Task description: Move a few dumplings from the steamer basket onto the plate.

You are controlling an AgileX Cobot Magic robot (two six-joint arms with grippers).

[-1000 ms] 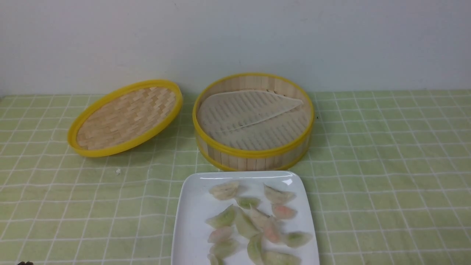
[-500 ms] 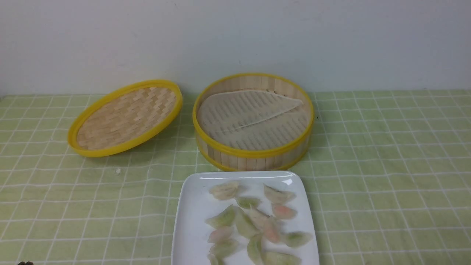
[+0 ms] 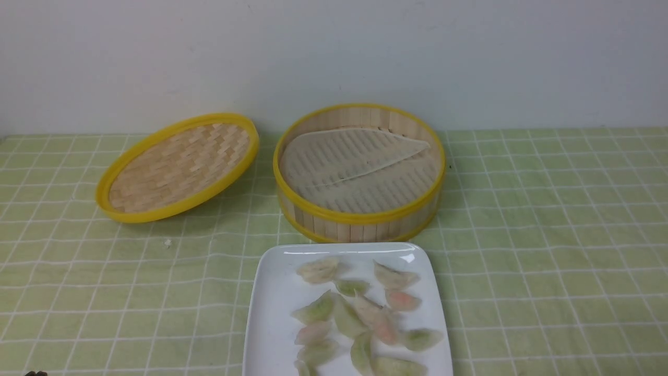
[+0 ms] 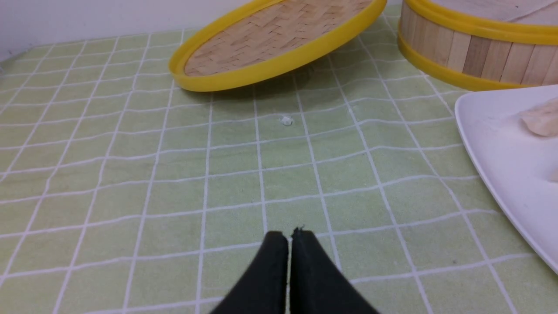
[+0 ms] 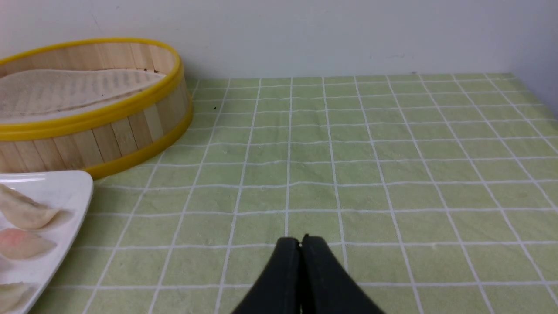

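Several dumplings (image 3: 360,316) lie on the white plate (image 3: 271,313) at the front middle. The steamer basket (image 3: 359,219) stands just behind the plate; only its ribbed liner sheet (image 3: 355,167) shows inside, no dumpling. My left gripper (image 4: 289,237) is shut and empty over the cloth, left of the plate (image 4: 501,161). My right gripper (image 5: 300,240) is shut and empty over the cloth, right of the plate (image 5: 69,192) and basket (image 5: 109,131). A dark speck at the front view's bottom left corner may be the left gripper; the right one is out of that view.
The shallow woven lid (image 3: 177,167) leans tilted to the left of the basket. A small white crumb (image 3: 167,243) lies on the green checked cloth (image 3: 548,250) in front of the lid. A pale wall runs behind the table.
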